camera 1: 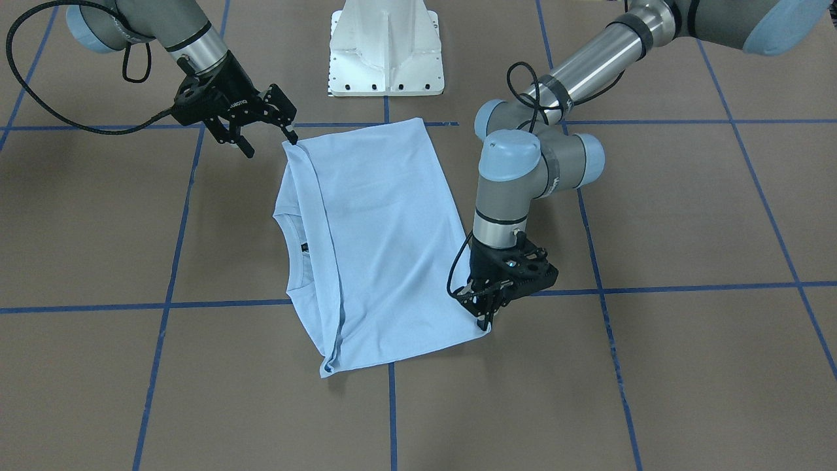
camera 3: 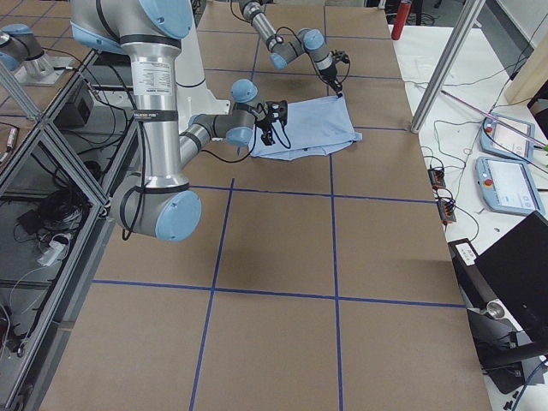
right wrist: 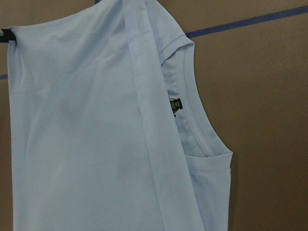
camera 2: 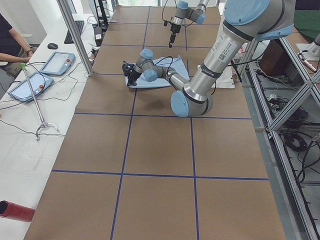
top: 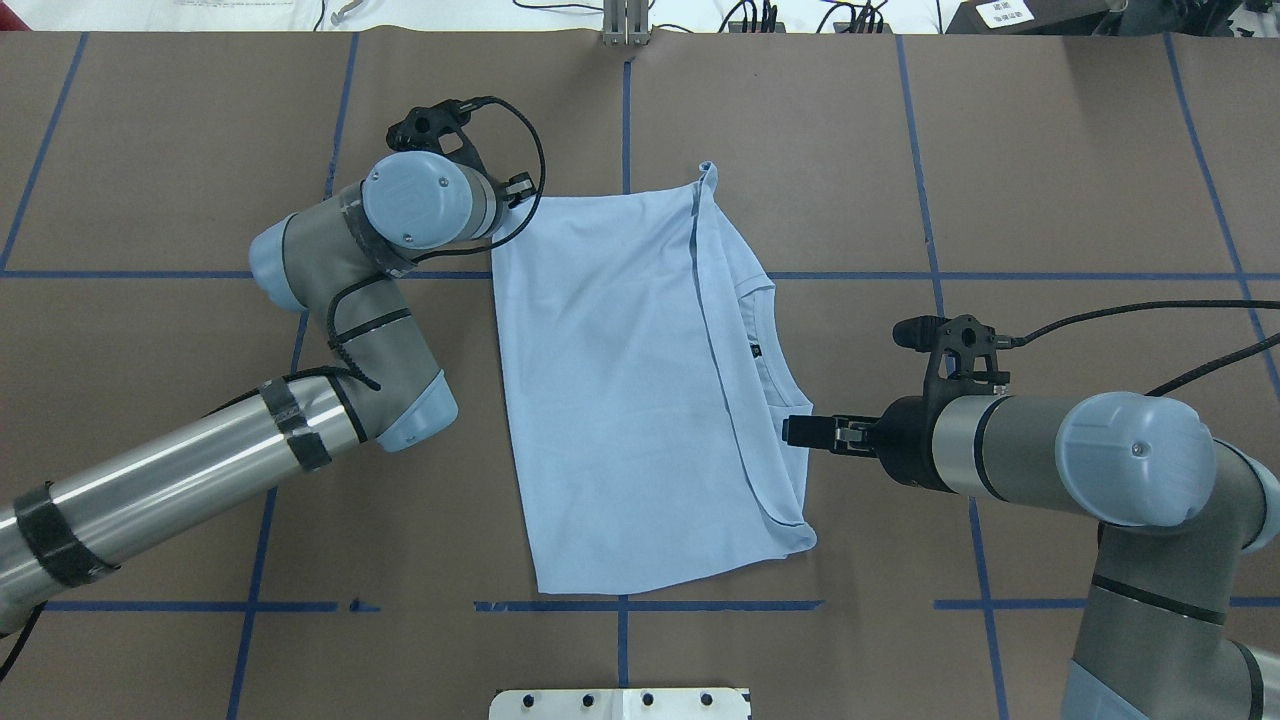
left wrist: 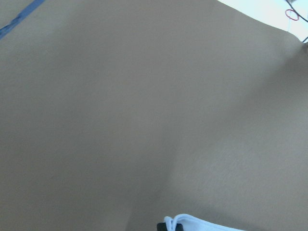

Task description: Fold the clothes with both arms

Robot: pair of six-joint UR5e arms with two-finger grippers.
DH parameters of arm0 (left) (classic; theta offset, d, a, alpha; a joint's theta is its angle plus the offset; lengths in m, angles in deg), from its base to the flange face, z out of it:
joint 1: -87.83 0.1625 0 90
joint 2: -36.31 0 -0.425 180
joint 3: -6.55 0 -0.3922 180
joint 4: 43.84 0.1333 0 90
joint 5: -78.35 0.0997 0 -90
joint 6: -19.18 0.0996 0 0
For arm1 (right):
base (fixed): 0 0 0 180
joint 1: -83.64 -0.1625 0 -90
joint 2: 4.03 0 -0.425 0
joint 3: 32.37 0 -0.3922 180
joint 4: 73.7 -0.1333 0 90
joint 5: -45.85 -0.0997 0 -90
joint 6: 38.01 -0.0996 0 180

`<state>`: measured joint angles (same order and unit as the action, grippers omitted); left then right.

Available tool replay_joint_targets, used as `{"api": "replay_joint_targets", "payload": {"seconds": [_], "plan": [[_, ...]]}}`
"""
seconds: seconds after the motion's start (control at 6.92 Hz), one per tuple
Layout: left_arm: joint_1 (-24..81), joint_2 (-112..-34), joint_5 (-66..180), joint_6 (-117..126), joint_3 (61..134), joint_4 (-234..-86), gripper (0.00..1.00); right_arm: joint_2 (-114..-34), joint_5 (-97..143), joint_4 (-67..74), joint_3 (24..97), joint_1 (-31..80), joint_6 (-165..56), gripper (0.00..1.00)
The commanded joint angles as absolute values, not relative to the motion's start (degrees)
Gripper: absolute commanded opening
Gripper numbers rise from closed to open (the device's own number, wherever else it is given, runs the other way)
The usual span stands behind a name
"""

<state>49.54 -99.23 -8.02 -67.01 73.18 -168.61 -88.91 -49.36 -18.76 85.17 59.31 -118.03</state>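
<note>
T-shirt (camera 1: 379, 229) is lying doubled over on the desk (camera 1: 654, 366) between the two end effectors. Its hem (camera 1: 327, 261) is being laid just short of the collar (camera 1: 288, 252), so the neck label (camera 1: 304, 248) is showing uncovered.

One corner of the folded edge is being pinched by the left end effector (camera 1: 485, 320). Its fingers are clenched on the cloth and pointing slantwise down at the desk, and a small bunch of pale fabric is showing at its fingertip in the left wrist view. That hold is probably being used to pin the crease flat and straight.

The right end effector (camera 1: 270, 145) is being held released, jaws wide apart and tilted low over the desk. One finger is hovering by the shirt, and the other is standing off the cloth on the far side from the shirt. Whether a grasp is being prepared there cannot be told.

A crosswise fold is probably being called for next, with both end effectors being set near opposite corners of the shirt.
</note>
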Motion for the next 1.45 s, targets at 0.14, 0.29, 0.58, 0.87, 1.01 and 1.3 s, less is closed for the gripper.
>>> {"api": "replay_joint_targets", "payload": {"seconds": [0.14,0.29,0.58,0.87,1.01,1.3], "plan": [[49.0,-106.7,-4.3,-62.1,58.8,-180.1,0.0,-88.5,-49.4,-18.7,84.5,59.3,-118.1,1.0],[47.9,-106.6,-4.3,-61.0,58.4,-180.2,0.0,-88.4,-49.4,-18.7,84.3,59.5,-118.1,1.0],[46.7,-106.2,-4.3,-60.9,58.3,-179.7,1.0,-87.5,-49.4,-18.0,83.7,59.6,-118.0,1.0],[44.3,-105.3,-6.5,-60.3,59.4,-179.0,1.0,-83.2,-49.3,-17.2,79.7,59.6,-117.9,1.0],[44.2,-101.3,-11.4,-59.9,65.6,-177.0,1.0,-79.5,-48.8,-10.5,79.2,59.6,-116.6,1.0],[44.2,-93.1,-13.1,-57.6,84.1,-168.0,1.0,-70.6,-48.7,6.4,78.1,59.6,-105.3,1.0]]}}
